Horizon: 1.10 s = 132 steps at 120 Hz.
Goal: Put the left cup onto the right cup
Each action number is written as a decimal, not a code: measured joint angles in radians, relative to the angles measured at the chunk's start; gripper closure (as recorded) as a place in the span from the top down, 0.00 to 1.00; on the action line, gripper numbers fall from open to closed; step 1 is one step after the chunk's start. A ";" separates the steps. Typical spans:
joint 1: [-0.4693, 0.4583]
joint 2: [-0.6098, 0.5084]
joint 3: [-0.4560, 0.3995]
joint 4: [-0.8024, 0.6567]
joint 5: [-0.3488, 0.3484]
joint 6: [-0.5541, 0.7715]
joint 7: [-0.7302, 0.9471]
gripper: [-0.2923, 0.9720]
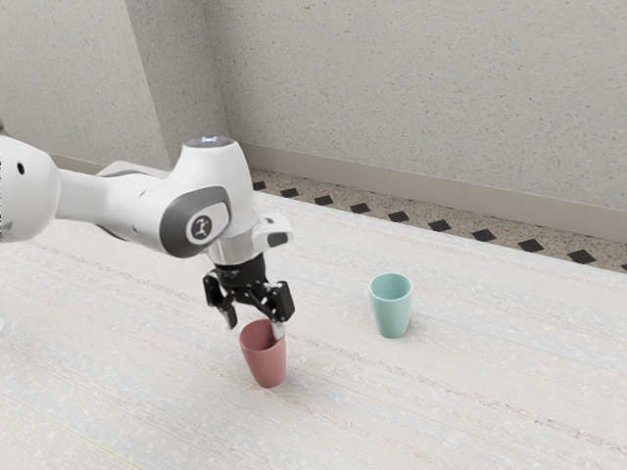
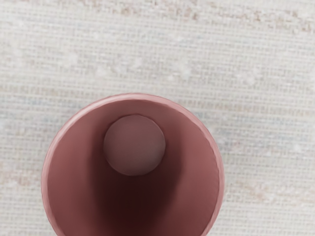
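While upright, dusky-red cup (image 1: 263, 362) (tapered) gapes

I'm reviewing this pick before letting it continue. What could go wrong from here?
1. The tool sits right at the red cup rim, so a slightly off descent could push the rim and tip the upright cup.
2. The teal cup stands upright and unsupported, so an off-centre set-down could knock it over.
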 joint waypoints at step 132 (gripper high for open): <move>-0.040 0.152 -0.024 0.094 0.005 0.044 -0.076 0.75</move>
